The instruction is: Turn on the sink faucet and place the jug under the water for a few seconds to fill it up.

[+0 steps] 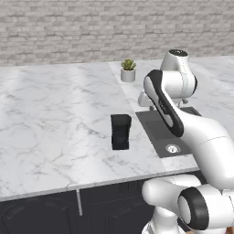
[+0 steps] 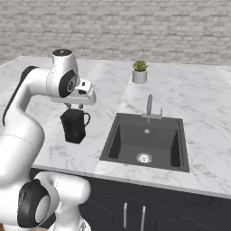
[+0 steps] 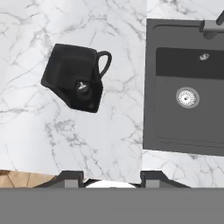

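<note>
Marble counter (image 2: pixel 189 103) holds jug (image 3: pixel 74 83) upright left of sink (image 3: pixel 151 87), centre-left in hand view; gripper (image 3: pixel 111 177) hovers overhead, spread, empty, likely staging a grab.

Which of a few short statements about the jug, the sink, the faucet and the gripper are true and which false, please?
1. The jug stands on the counter, outside the sink. True.
2. Water streams from the sink faucet. False: no stream shows.
3. The gripper grips the jug's handle. False: in the hand view its tips are open and well apart from the jug.
4. A potted plant stands behind the sink. True.
5. The jug lies tipped on its side. False: it stands upright.
</note>
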Controlling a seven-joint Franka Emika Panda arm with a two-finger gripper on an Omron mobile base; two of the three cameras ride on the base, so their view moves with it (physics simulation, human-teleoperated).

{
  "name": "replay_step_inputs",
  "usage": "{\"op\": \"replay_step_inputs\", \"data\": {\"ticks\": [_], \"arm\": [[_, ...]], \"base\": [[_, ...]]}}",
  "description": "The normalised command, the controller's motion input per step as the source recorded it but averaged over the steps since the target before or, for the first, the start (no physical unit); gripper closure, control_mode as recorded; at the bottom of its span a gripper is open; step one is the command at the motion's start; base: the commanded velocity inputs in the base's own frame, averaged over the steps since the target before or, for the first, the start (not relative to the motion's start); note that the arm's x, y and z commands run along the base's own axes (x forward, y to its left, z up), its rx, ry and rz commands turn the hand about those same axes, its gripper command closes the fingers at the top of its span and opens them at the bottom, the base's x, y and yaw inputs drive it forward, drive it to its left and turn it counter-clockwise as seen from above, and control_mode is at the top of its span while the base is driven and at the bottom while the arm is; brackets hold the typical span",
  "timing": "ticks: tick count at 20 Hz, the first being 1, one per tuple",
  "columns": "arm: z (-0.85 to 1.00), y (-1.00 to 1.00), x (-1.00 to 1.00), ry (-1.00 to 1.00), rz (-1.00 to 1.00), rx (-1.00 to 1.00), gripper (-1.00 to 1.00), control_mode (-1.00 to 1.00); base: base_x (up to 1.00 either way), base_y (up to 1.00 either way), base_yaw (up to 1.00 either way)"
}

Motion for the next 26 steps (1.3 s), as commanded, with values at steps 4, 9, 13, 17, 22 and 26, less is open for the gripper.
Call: {"op": "replay_step_inputs", "data": {"ticks": [4,9,13,17,22,26], "arm": [[0.0,0.0,0.0,0.0,0.0,0.0,-1.0,1.0],[0.0,0.0,0.0,0.0,0.0,0.0,-1.0,1.0],[0.0,0.0,0.0,0.0,0.0,0.0,-1.0,1.0],[0.0,0.0,0.0,0.0,0.0,0.0,-1.0,1.0],[0.0,0.0,0.0,0.0,0.0,0.0,-1.0,1.0],[0.0,0.0,0.0,0.0,0.0,0.0,-1.0,1.0]], "base": [[0.0,-0.01,0.0],[-0.03,-0.65,0.0],[-0.02,-0.9,0.0],[0.0,-0.69,0.0],[0.0,-0.32,0.0],[0.0,-0.04,0.0]]}}
